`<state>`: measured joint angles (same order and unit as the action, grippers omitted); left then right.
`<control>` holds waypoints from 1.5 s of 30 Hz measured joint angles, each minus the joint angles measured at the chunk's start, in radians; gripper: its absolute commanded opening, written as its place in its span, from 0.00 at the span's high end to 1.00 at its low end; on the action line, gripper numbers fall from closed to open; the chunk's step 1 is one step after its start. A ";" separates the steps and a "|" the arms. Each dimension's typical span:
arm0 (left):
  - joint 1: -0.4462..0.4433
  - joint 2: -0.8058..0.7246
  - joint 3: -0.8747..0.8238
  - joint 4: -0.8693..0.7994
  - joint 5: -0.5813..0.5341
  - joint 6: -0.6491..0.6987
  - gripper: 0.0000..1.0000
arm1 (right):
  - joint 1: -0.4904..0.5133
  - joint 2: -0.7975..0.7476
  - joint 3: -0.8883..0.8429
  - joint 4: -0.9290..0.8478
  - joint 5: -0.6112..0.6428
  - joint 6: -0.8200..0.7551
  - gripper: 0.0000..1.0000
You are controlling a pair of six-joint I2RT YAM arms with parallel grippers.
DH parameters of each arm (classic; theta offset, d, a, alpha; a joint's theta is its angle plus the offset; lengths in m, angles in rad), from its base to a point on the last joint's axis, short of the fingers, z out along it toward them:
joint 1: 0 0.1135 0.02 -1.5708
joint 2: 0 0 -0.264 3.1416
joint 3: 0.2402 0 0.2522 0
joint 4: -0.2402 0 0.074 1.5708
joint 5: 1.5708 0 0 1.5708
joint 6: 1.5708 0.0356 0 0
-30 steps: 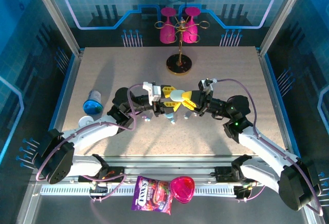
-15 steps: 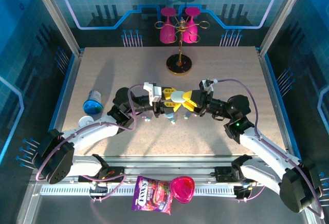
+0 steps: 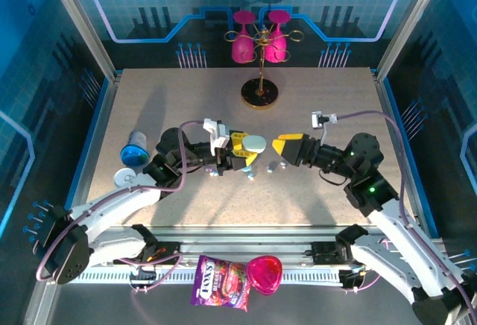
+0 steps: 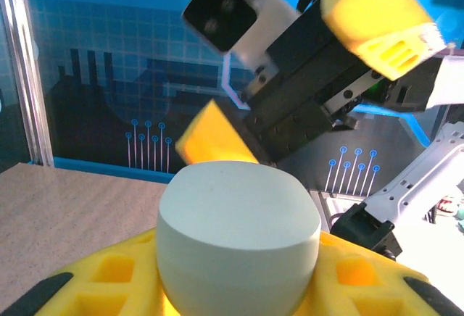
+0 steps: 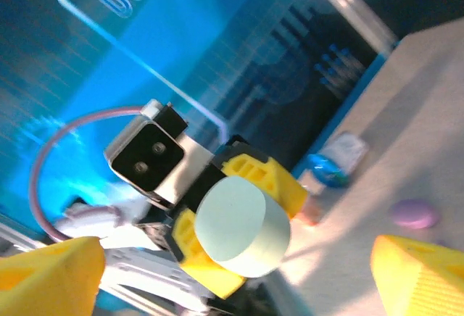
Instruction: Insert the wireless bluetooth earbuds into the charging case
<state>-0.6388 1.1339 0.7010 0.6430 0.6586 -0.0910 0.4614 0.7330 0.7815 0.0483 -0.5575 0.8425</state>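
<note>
At the desk's point(image 3: 186, 101) middle, the left claw point(image 3: 246, 150) was clamped on the pale charging case point(image 3: 254, 144), its yellow fingers point(image 4: 109, 280) pressing the case's flanks and the case's flat end facing 3 o'clock. The right claw point(image 3: 282, 146) hung at 3 o'clock from the case, apart from it across a short gap. Its own wrist view showed its fingers point(image 5: 43, 272) spread wide, nothing between them.

The earbuds point(image 3: 273, 167) lay loose on the desk at about 5 o'clock from the case, under that gap and outside the case. The right wrist view caught a lilac one point(image 5: 413, 213) flat on the surface.

A blue cap point(image 3: 134, 153) sat at 9 o'clock, near the left edge. The gold stand point(image 3: 261, 92) with pink glasses point(image 3: 242, 42) stood at 12 o'clock, well apart from both claws. Bare desk ran wide toward 10 and 2 o'clock. Past the near edge at 6 o'clock lay a candy bag point(image 3: 218, 293), with a pink heart-shaped box point(image 3: 264, 274) just beside it
</note>
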 measured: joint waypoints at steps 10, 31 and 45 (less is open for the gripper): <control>0.001 -0.013 0.000 -0.071 -0.007 -0.069 0.82 | 0.133 0.091 0.245 -0.408 0.139 -0.558 0.00; 0.008 0.009 0.010 -0.085 0.010 -0.068 0.83 | 0.163 0.226 0.314 -0.479 0.339 -0.632 0.03; 0.039 0.089 0.011 -0.034 0.023 -0.032 0.84 | 0.040 0.253 0.324 -0.412 0.307 -0.531 0.00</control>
<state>-0.5995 1.2224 0.7120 0.6090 0.6811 -0.1230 0.5014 0.9863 1.1053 -0.3641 -0.2501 0.3119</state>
